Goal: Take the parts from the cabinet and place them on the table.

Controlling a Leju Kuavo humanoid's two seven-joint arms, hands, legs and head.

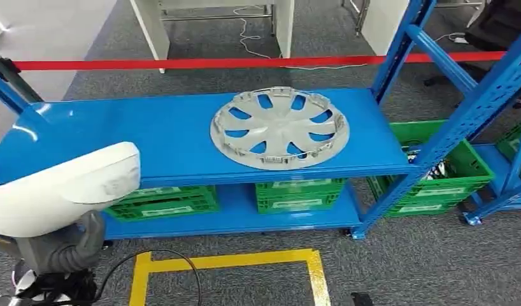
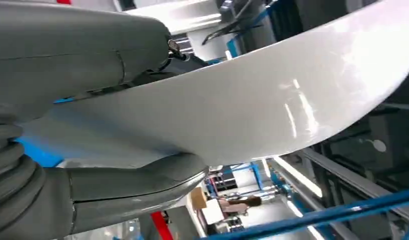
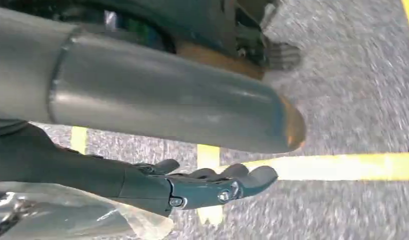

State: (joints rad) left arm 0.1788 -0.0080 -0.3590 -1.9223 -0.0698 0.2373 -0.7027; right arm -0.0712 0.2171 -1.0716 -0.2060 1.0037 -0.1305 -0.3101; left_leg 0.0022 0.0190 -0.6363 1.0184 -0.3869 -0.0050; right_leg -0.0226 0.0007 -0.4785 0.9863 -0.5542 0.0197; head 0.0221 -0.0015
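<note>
A grey hubcap point(image 1: 279, 127) lies flat on the upper shelf point(image 1: 149, 134) of a blue metal rack, toward its right half, whole and unobstructed, with nothing touching it. Its rim clips and spokes read clearly; the blue of the shelf shows through its openings.

At the lower left of the head view a white curved part point(image 1: 67, 188) juts in over the shelf's front edge and hides a stretch of it. Its left end is cut off by the picture edge. Beneath it sits the left hand point(image 1: 60, 245), mostly covered by the part, so its fingers cannot be made out there. In the left wrist view the same white part point(image 2: 252, 100) runs across the picture, clamped between the grey thumb point(image 2: 137, 182) on one face and the body of the hand on the other; the left hand grasps it.

In the right wrist view the right hand point(image 3: 192, 185) hangs over grey carpet point(image 3: 352, 90) crossed by yellow floor tape point(image 3: 342, 166), blurred. Its dark fingers lie stretched out and loosely together, holding nothing.

Green crates point(image 1: 296, 194) stand on the lower shelf, their tops hidden by the shelf above. Another green crate point(image 1: 436, 172) sits to the right, partly behind a blue post; its contents are too small to tell. A red tape point(image 1: 200, 63) runs behind the rack.
</note>
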